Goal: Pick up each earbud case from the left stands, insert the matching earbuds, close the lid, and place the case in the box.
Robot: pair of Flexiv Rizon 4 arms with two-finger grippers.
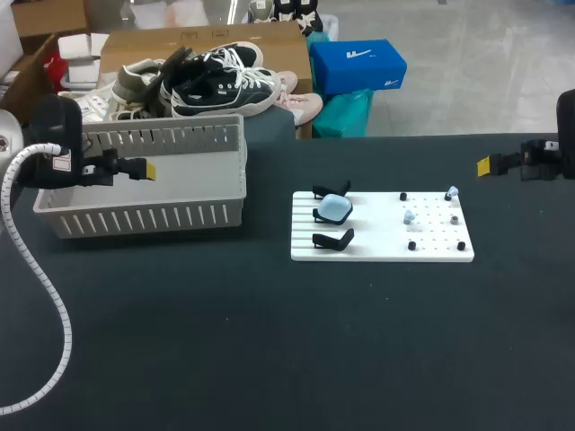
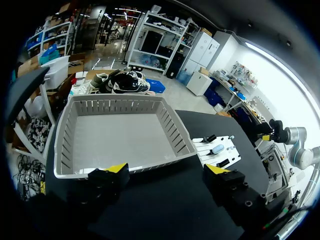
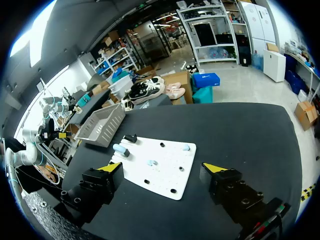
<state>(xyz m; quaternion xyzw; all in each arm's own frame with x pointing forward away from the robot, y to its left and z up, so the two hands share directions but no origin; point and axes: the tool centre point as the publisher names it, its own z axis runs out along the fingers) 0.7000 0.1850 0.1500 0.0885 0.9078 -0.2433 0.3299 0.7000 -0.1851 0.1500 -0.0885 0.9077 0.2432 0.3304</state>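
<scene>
Tabletop [image 1: 269, 359] lies nearest; beyond it the board [image 1: 377, 247] holds a blue case [image 1: 335, 208] on its middle stand, with earbuds [image 1: 409, 216] on pegs beside it. Left gripper [image 2: 166, 170], fingers wide apart, hangs by the box [image 1: 144, 218]; right gripper [image 3: 162, 167], likewise spread, is well off the board. Best to approach the case squarely and lift it straight off.

The surface [image 1: 269, 359] is a matte black top that fills most of the head view, with a few pale specks on it. Past its far edge there's a grey, kinda polished-looking concrete floor [image 1: 485, 81]. The left wrist view shows white metal shelving racks [image 2: 160, 35] loaded with stuff, and a row of white cabinets [image 2: 202, 47] right beside them. A long bright light strip [image 2: 280, 67] runs overhead, so the place looks evenly lit, warehouse-style.
</scene>
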